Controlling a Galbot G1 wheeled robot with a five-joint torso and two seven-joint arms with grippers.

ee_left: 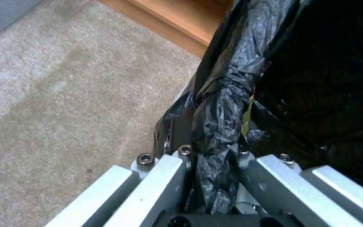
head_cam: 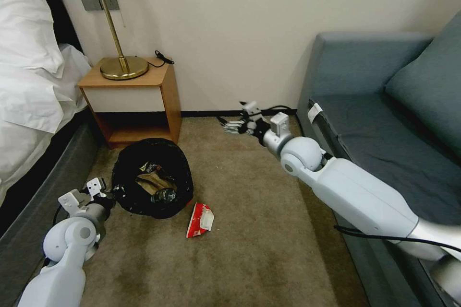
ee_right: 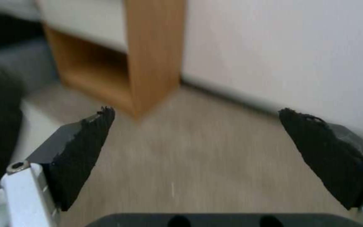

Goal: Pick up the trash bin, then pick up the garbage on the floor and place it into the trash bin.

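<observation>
My left gripper (ee_left: 215, 176) pinches only the bin (head_cam: 152, 177) liner, which might slip; right gripper (ee_right: 198, 157) spread, wrapper (head_cam: 200, 219) nowhere between.

A plain cream wall (head_cam: 230, 19) fills the top of the frame, with a dark skirting strip along its foot. The floor is tan short-pile carpet (head_cam: 249, 249), darker and stained toward the lower middle. At the upper left stands a small wooden nightstand (head_cam: 165, 88) with an open lower shelf; a brass-stemmed table lamp (head_cam: 115, 33) with a pale shade sits on top, a grey wall plate behind its stem and a black cable lying at the nightstand's back corner. A bed (head_cam: 29, 81) with white pillows and rumpled sheets runs down the left edge. A blue-grey sofa (head_cam: 374, 105) with a cushion occupies the right side.
</observation>
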